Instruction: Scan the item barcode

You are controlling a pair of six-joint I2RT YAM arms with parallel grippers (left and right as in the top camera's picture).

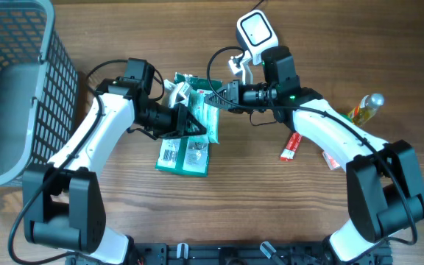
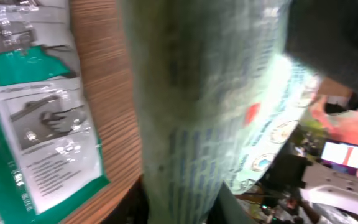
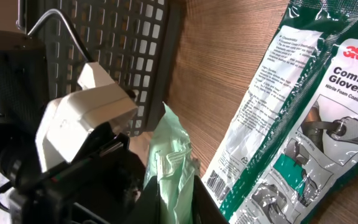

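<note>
Packet [image 1: 210,116]: 1, green, pinched by right fingers [image 3: 209,208] | left fingers [image 1: 188,122]: grip unclear | basket [image 1: 59,73]: 1 | bottle [image 1: 366,108]: 1

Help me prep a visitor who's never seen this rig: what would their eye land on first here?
Probably the pale green packet pinched in the right hand at the centre, so close to the left wrist camera that it fills that view. Next, the green-and-white glove packs lying flat below it, and the big grey mesh basket on the far left.
</note>
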